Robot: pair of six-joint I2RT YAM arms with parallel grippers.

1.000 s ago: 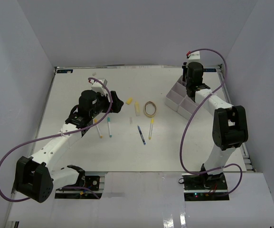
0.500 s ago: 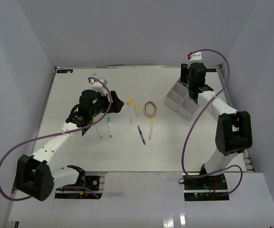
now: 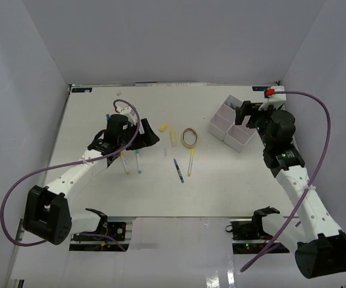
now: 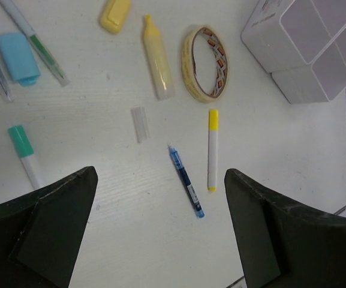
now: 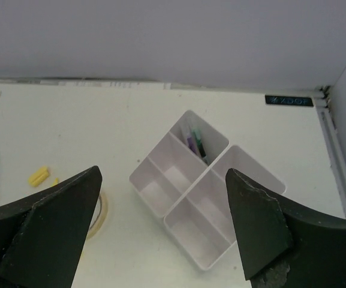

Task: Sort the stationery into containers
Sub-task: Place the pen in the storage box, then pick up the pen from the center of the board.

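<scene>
- I see the white tray point(image 5: 164, 177) below and ahead of my right gripper point(image 5: 161, 240), its fingers wide apart and empty; purple and green pens point(image 5: 193, 143) lie in the far compartment
- My left gripper point(image 4: 161, 240) is spread too, empty, above the blue pen point(image 4: 186, 181) and yellow-capped marker point(image 4: 213, 150)
- The tape ring point(image 4: 189, 66) carries inner print I cannot read

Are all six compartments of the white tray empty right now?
No. In the right wrist view, the far compartment of the white tray holds pens, while the other five compartments look bare.
</scene>
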